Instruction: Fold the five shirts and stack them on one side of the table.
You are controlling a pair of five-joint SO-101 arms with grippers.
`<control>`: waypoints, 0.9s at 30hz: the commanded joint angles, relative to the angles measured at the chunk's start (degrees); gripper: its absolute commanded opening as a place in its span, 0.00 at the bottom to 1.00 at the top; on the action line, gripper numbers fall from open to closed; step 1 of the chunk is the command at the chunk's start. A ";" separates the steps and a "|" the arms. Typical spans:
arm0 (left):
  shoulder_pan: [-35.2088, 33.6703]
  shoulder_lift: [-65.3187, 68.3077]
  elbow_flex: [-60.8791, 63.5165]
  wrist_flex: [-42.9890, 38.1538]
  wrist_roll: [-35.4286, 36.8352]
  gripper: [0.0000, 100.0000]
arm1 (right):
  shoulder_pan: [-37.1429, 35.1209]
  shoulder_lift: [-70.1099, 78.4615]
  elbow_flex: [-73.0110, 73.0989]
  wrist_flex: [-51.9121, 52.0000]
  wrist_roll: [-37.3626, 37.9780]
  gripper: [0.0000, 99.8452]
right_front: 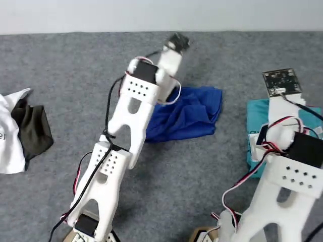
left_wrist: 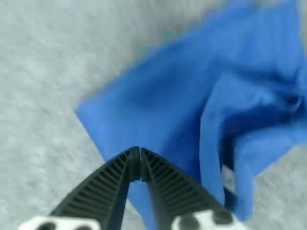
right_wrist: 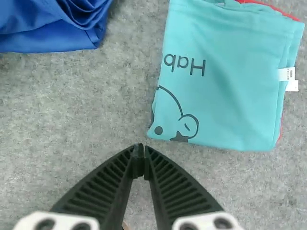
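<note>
Grey, felt-like covering across the whole table [right_front: 60, 65]. Near the middle of it, a blue shirt [right_front: 189, 113], partly folded and rumpled, one fold lapped over the rest, lying on the covering. Left arm [right_front: 128, 121] stretched out from the near edge over the left part of that shirt, hiding it in the high view. Left gripper [left_wrist: 139, 154] right over the blue cloth, near one straight edge of it, jaws closed tip to tip. Whether any cloth caught between them: impossible to tell from the blurred wrist view.

Right arm [right_front: 287, 171] at the near right, above a teal shirt [right_wrist: 225, 72]. Teal shirt folded into a neat rectangle at the right side of the table, with a black line drawing and lettering on top and a small white tag [right_wrist: 288, 79] at one edge. Under it, a red shirt [right_wrist: 273, 5], no more than a thin strip past the teal edge. Right gripper [right_wrist: 140, 152] over bare grey covering, just beside a corner of the teal shirt, fingers pressed together, nothing between them. Between the blue shirt and the teal stack, a band of bare covering.

At the far left edge of the table, a white shirt [right_front: 11, 136], unfolded and bunched, with a dark shirt [right_front: 33, 126] crumpled against it, touching. Both well apart from the blue shirt.
</note>
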 commanded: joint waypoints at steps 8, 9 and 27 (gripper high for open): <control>16.09 -6.77 9.45 1.32 -1.32 0.00 | 6.02 -1.45 -0.79 1.80 0.35 0.01; 16.88 -7.56 9.45 1.32 -1.32 0.00 | 7.60 -1.45 -0.79 1.80 1.49 0.01; 0.35 -9.14 16.22 1.23 -1.23 0.00 | 14.20 -1.27 -0.44 0.66 7.21 0.01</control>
